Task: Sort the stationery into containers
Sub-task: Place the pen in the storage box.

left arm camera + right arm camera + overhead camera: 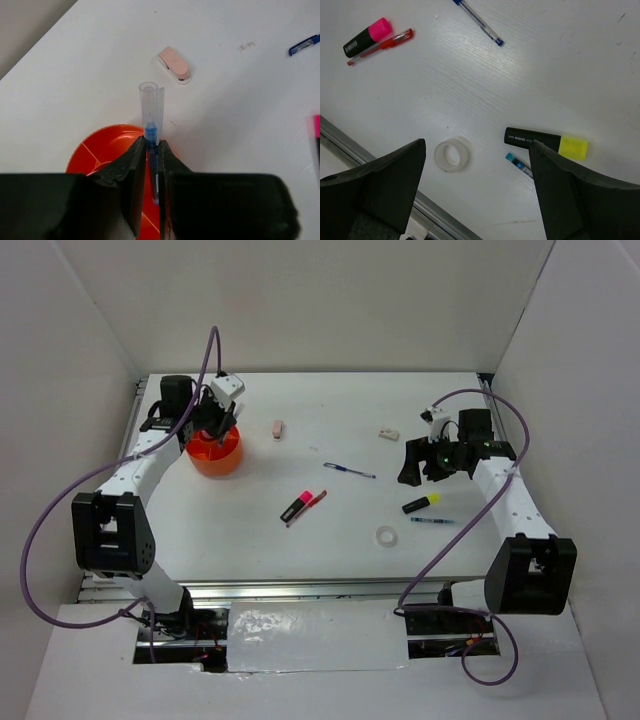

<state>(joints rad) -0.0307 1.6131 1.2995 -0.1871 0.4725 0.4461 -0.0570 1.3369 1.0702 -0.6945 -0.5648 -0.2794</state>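
Thin blue clear-capped pen (pixel 150 112) is clamped by left gripper (pixel 151 150) over round orange plastic tub (pixel 100 145), presumably for depositing; right gripper (pixel 477 145) is spread, empty.

Table (pixel 300 540): white, matt, with a fine straight grain at close range.
Tub (pixel 95 150): orange plastic, smooth and glossy.
Clear-capped blue pen (pixel 151 107): transparent smooth plastic cap over a blue core.
Left gripper (pixel 151 150) and right gripper (pixel 477 144): black plastic, matt, slightly coarse faces.
Mini stapler: pink, matt, with a white glossy edge.
Tape ring (pixel 452 154): translucent, cloudy film.
Yellow-black highlighter (pixel 545 141), at 3 o'clock of the ring in the right wrist view: satin black plastic barrel, yellow cap.
Red pen (pixel 380 47): see-through red plastic.
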